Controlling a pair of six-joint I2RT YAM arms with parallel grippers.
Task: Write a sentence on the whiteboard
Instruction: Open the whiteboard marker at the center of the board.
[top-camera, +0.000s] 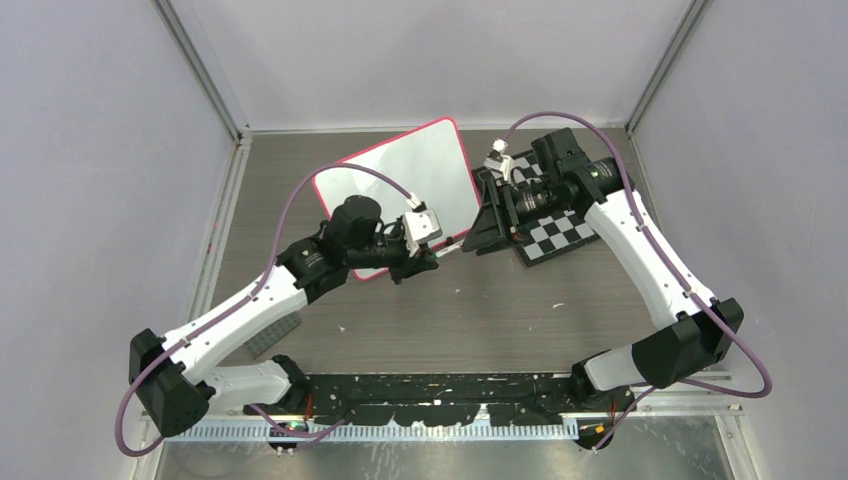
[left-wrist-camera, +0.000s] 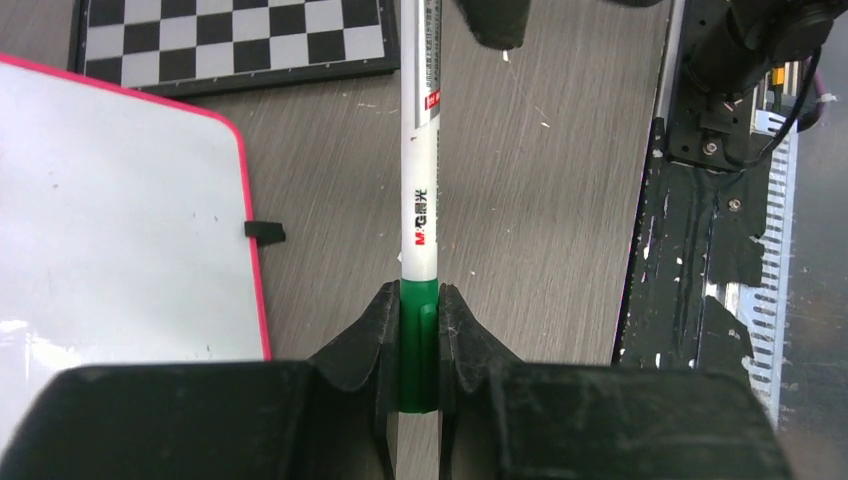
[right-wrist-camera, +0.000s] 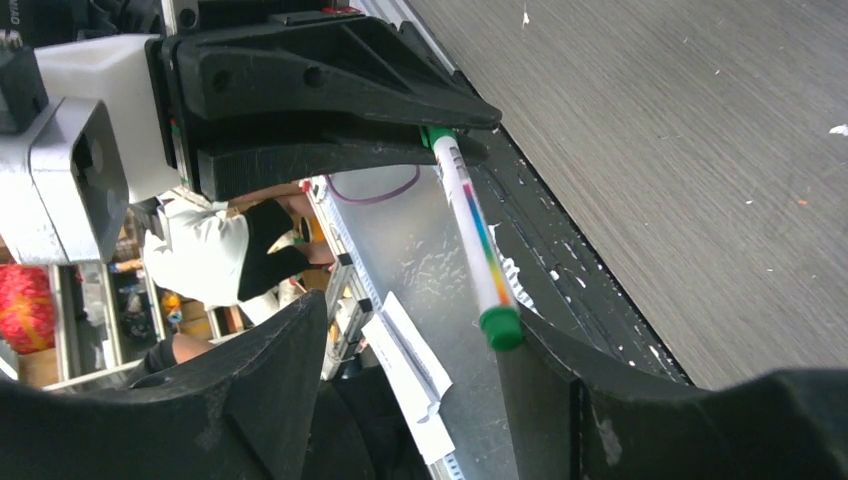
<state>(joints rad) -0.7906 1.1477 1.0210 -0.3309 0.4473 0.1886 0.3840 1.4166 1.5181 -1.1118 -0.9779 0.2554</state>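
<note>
The whiteboard lies tilted at the back of the table, its white face with a red-pink rim also showing in the left wrist view. No sentence is in view on it. My left gripper is shut on the green cap end of a white marker, which points toward the right arm. The marker's other green end sits between the fingers of my right gripper, right against one finger. That gripper is open, and hovers just right of the board.
A black-and-white checkered board lies right of the whiteboard, under the right arm. A small black clip sits on the whiteboard's rim. A black strip runs along the near table edge. Walls close in the left, right and back.
</note>
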